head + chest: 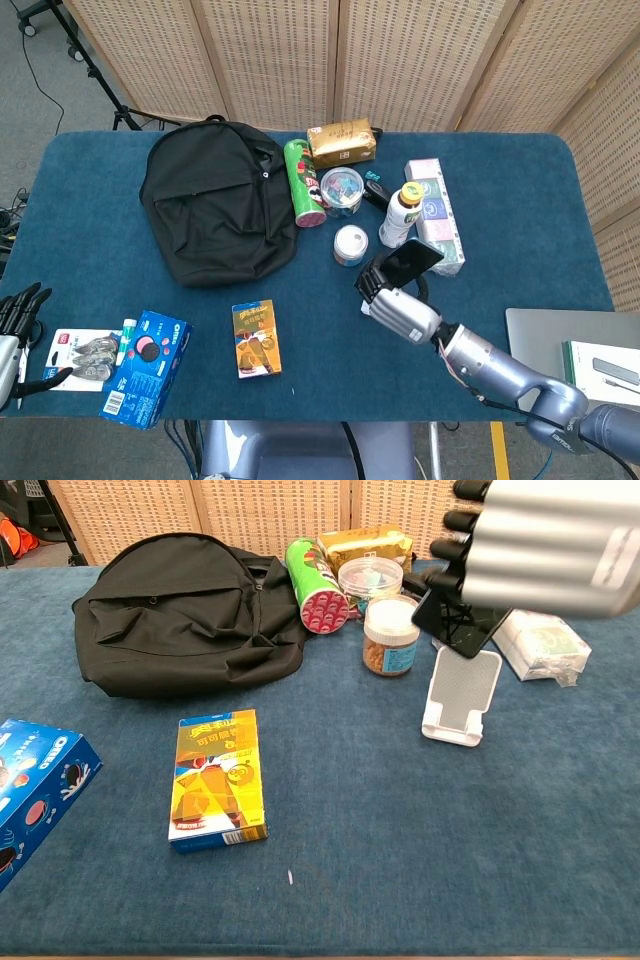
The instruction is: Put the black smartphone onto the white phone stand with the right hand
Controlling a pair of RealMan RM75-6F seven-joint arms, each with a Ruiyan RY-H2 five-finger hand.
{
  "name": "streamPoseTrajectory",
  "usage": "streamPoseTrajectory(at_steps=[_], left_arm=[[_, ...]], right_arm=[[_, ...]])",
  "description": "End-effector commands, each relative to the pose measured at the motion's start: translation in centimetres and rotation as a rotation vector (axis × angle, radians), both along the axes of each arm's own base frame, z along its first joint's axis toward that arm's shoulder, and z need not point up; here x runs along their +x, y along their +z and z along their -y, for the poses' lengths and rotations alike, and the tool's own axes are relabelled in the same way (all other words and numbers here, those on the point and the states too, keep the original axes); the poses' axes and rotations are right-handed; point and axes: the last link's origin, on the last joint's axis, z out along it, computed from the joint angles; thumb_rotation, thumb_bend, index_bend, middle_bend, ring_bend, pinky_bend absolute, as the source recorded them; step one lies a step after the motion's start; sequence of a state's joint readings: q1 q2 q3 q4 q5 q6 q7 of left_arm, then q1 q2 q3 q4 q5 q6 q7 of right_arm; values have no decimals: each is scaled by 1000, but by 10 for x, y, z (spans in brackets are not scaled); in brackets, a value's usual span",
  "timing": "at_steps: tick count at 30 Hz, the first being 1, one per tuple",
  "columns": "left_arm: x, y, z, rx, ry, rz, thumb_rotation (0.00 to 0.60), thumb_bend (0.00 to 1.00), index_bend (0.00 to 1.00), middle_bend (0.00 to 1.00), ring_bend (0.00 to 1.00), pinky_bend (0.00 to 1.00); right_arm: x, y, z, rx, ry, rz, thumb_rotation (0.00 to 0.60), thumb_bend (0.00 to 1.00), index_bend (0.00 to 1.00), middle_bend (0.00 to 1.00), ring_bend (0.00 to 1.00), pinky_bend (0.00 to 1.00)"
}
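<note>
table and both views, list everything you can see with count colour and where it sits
backpack: 1, black, back left
chip can: 1, green, lying right of backpack
snack bag: 1, gold, far edge
clear jar: 1, colourful contents, beside can
small jar: 1, white lid, left of stand
bottle: 1, yellow cap, centre right
tissue pack: 1, white, right of bottle
phone stand: 1, white, empty
orange box: 1, front centre
cookie box: 1, blue, front left
smartphone: 1, black, held above stand
laptop: 1, grey, right edge
left hand: open, left edge
right hand: grips smartphone
</note>
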State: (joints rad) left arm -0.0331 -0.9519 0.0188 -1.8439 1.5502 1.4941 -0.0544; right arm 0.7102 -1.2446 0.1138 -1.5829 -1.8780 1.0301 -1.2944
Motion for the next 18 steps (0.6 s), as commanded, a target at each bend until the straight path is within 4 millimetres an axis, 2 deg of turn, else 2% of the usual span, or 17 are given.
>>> streamPoseTrajectory(at_steps=[1,14,18], left_arm=[[0,0,0,-1,0,0,600,0,0,0,0,0],[0,-2,-2,5,9,-11,600,0,0,0,0,0],[-1,-2,-1,8,8,-6,600,0,0,0,0,0]], right_arm=[[4,-11,-7,22,-4,-23,600,361,590,517,404,344],[3,-21,-2,-48,10,-160,600,363,590,507,404,344],[0,-30,-6,-71,51,-230,600,363,590,501,404,344]])
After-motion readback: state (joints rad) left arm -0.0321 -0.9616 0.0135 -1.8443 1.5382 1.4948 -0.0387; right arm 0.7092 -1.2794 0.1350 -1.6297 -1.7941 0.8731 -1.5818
